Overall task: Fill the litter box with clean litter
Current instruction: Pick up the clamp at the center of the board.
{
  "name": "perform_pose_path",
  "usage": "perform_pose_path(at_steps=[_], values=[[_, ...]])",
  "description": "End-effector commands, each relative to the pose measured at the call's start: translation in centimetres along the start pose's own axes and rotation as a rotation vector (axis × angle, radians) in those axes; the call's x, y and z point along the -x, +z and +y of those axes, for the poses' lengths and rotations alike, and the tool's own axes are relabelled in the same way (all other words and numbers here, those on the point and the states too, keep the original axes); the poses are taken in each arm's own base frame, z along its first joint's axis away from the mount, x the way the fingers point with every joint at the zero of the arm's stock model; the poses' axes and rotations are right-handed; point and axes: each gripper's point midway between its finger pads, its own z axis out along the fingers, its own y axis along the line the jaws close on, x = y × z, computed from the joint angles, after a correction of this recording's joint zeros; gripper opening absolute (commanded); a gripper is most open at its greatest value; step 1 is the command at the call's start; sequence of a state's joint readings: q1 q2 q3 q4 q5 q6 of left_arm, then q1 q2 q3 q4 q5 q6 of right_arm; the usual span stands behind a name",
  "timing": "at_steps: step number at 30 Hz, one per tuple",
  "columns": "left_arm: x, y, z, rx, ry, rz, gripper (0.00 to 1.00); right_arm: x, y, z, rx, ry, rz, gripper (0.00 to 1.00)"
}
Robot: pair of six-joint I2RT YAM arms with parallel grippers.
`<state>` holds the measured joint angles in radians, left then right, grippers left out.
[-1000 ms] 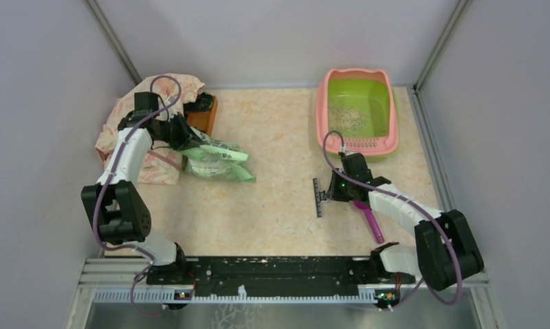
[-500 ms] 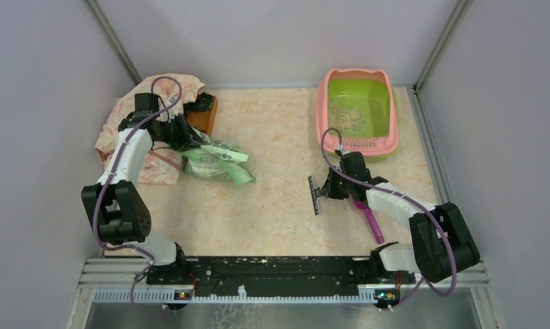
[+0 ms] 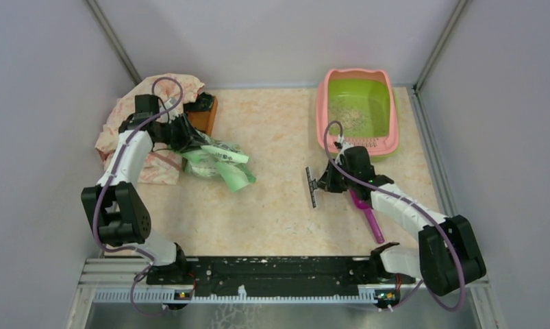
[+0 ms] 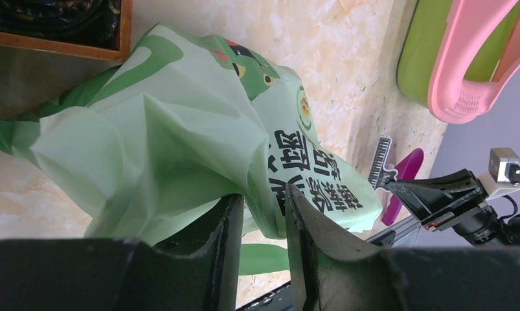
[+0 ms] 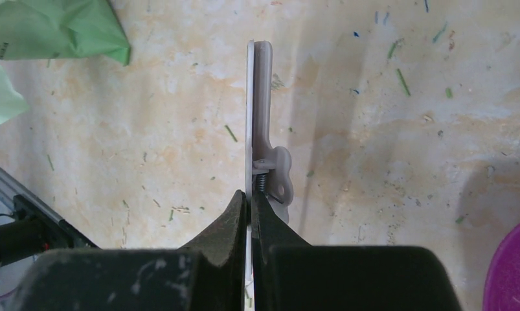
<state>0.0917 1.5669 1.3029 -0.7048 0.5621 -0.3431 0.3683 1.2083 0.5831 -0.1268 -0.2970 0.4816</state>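
The right arm's fingers (image 5: 225,233) are pressed together on one thin grey bag clip (image 5: 257,110), held edge-on above the worktop (image 3: 279,130) at centre frame in the top view. The left arm's fingers (image 4: 218,246) stand a narrow gap apart astride a fold of the one light green printed bag (image 4: 179,129); whether they pinch it cannot be told. That bag lies crumpled at middle left of the top view.

One purple scoop (image 3: 368,214) lies at lower right, its bowl hidden under the right arm; the right wrist view catches only a purple sliver at its bottom right corner.

One litter box (image 3: 357,71), pink-rimmed with a lime-green basin, sits at upper right against the back wall. A thin patch of clean litter (image 3: 347,118), pale beige granules, covers part of its floor. The left wrist view cuts the box off at its top right corner.

One small wooden tray (image 3: 207,118) sits at upper left, partly covered by the left arm, its dark contents hard to make out. Beside it lies one rumpled pink-patterned cloth (image 3: 121,137), partly under the same arm.
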Motion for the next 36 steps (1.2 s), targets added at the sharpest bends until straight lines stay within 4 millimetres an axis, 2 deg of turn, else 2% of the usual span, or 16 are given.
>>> perform_pose_path(at_steps=[1,5,7,12,14,19,22,25,32,36], values=[[-0.7,-0.7,-0.8,-0.037,0.022,0.010,0.39,3.8,-1.2,3.6,0.133,-0.041,-0.106,0.00],[-1.0,-0.6,-1.0,-0.065,0.023,0.015,0.42,7.0,-2.1,7.6,0.298,-0.035,-0.189,0.00],[-1.2,-0.5,-1.2,-0.098,0.012,0.024,0.43,9.2,-2.4,10.5,0.405,-0.030,-0.212,0.00],[-1.5,-0.7,-1.4,-0.154,-0.006,0.022,0.44,12.9,-1.5,18.1,0.586,-0.066,-0.190,0.00],[-1.5,-0.9,-1.6,-0.164,-0.005,0.009,0.45,13.2,-0.1,20.0,0.629,-0.051,-0.149,0.00],[-1.1,-1.5,-1.9,-0.168,0.001,-0.027,0.47,13.7,1.7,24.4,0.759,-0.006,-0.065,0.00],[-0.8,-2.0,-2.2,-0.175,0.006,-0.049,0.48,13.5,2.5,26.3,0.802,0.011,-0.018,0.00],[-0.6,-2.3,-2.4,-0.179,0.021,-0.086,0.50,13.1,3.6,27.2,0.815,0.029,0.021,0.00],[-0.7,-2.1,-2.2,-0.182,0.014,-0.102,0.50,12.2,6.7,27.4,0.793,0.054,0.090,0.00],[-0.5,-2.0,-2.1,-0.182,0.012,-0.115,0.50,11.5,7.6,27.9,0.796,0.052,0.116,0.00]])
